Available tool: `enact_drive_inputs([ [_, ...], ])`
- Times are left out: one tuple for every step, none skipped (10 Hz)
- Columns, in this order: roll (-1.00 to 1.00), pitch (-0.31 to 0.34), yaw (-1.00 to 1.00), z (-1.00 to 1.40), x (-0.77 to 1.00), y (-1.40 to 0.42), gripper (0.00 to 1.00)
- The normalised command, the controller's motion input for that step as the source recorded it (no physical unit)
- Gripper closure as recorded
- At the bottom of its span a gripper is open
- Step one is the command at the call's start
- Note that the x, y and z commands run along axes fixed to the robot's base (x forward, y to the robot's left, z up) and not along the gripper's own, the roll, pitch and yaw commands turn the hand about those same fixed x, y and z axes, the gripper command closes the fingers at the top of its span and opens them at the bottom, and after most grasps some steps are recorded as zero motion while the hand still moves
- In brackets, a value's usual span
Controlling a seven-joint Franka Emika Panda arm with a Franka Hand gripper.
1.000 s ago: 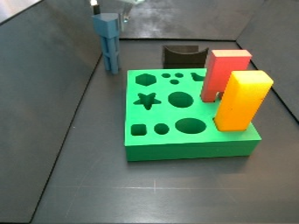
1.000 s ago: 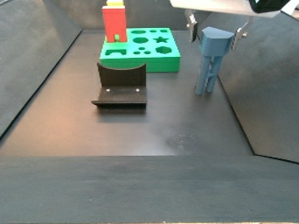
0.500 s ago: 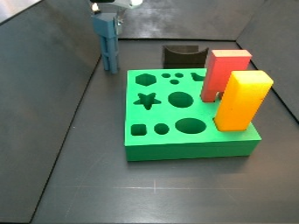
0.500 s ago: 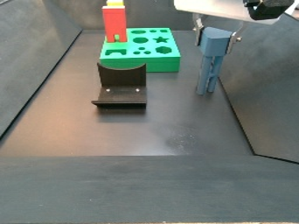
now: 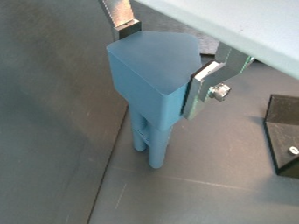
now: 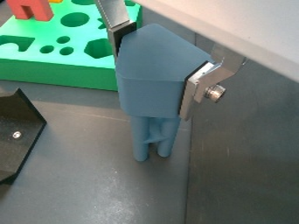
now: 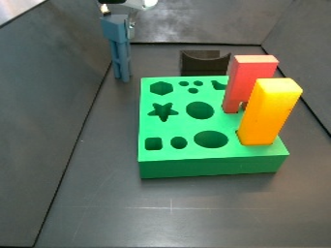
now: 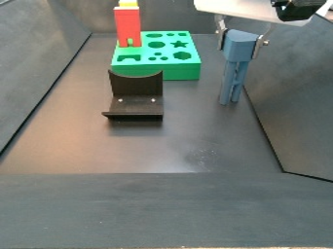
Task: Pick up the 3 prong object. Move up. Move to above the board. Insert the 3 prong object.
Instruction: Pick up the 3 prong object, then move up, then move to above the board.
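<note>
The 3 prong object (image 7: 119, 50) is a tall steel-blue peg standing upright near the left wall, behind the board's far left corner. My gripper (image 7: 118, 16) is shut on its wide head, and in both wrist views the silver fingers (image 5: 209, 80) (image 6: 200, 85) press its two sides. The peg (image 8: 235, 66) hangs with its prongs (image 6: 152, 144) at or just above the dark floor. The board (image 7: 207, 131) is a bright-green slab with cut-out holes, also seen in a side view (image 8: 163, 56) and a wrist view (image 6: 47, 54).
A red block (image 7: 246, 82) and a yellow-orange block (image 7: 269, 111) stand in the board's right side. The black fixture (image 8: 134, 92) sits on the floor beside the board, also seen in a wrist view (image 5: 284, 131). Grey walls enclose the floor.
The gripper has shut on the peg; the peg's prongs sit about as high as one second ago. Nothing else has moved.
</note>
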Motion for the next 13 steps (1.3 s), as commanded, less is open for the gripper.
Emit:
enact_drive_inputs([
  [0.00, 0.000, 0.00, 0.00, 0.00, 0.00, 1.00],
  [0.00, 0.000, 0.00, 0.00, 0.00, 0.00, 1.00],
  [0.00, 0.000, 0.00, 0.00, 0.00, 0.00, 1.00],
  [0.00, 0.000, 0.00, 0.00, 0.00, 0.00, 1.00],
  [0.00, 0.000, 0.00, 0.83, 0.00, 0.00, 1.00],
  [0.00, 0.016, 0.05, 0.80, -0.01, -0.09, 1.00],
  [-0.01, 0.034, 0.06, 0.69, -0.02, -0.08, 1.00],
  [-0.02, 0.040, 0.05, 0.61, -0.02, -0.06, 1.00],
  [-0.04, 0.045, 0.04, 0.49, -0.01, -0.04, 1.00],
  [-0.06, 0.058, 0.03, 0.31, 0.00, -0.03, 1.00],
  [-0.07, 0.070, 0.02, 0.17, 0.01, -0.02, 1.00],
  [0.18, -0.331, -0.10, 1.00, -0.06, 0.10, 1.00],
  [0.18, -0.323, -0.11, 1.00, -0.06, 0.10, 1.00],
])
